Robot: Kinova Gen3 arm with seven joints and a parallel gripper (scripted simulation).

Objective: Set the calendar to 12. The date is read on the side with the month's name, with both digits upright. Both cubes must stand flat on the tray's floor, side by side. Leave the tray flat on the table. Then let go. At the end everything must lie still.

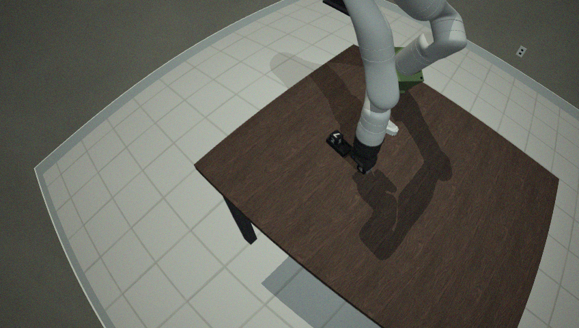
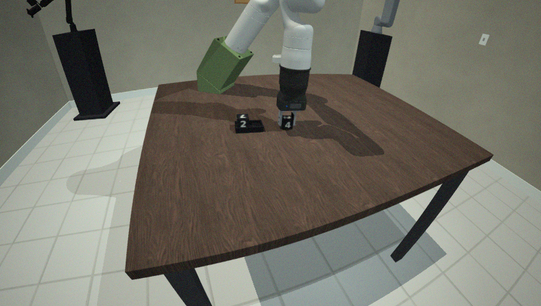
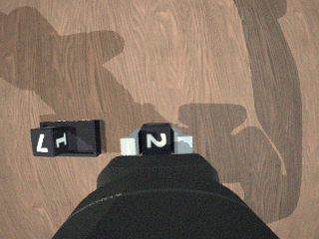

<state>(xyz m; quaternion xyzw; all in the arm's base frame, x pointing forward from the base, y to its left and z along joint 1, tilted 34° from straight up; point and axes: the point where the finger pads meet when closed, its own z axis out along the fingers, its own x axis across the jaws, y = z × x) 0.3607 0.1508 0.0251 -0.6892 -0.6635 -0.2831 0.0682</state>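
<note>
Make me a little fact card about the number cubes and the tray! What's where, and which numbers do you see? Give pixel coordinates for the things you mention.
Tray: black tray [image 1: 345,153] [image 2: 254,130] [image 3: 90,130], on the table [image 1: 308,195] [image 2: 242,182] [image 3: 164,60]
First cube: tray cube [image 1: 335,137] [image 2: 242,122] [image 3: 44,142], at one end of the tray
Its numbers: 7 on top, 2 and 1 on sides
Second cube: outside cube [image 2: 287,123] [image 3: 158,138], beside the tray
Its numbers: 2 on top, 4 on a side
Gripper [image 1: 364,170] [image 2: 286,120] [image 3: 156,136]: fingers around the outside cube; gripping or not, unclear
Free room in tray: the other end

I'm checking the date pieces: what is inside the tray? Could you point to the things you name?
A numbered cube [image 1: 336,137] [image 2: 242,123] [image 3: 44,142] stands at one end; the other end shows bare floor. Whatever is under the cube is covered.
</note>
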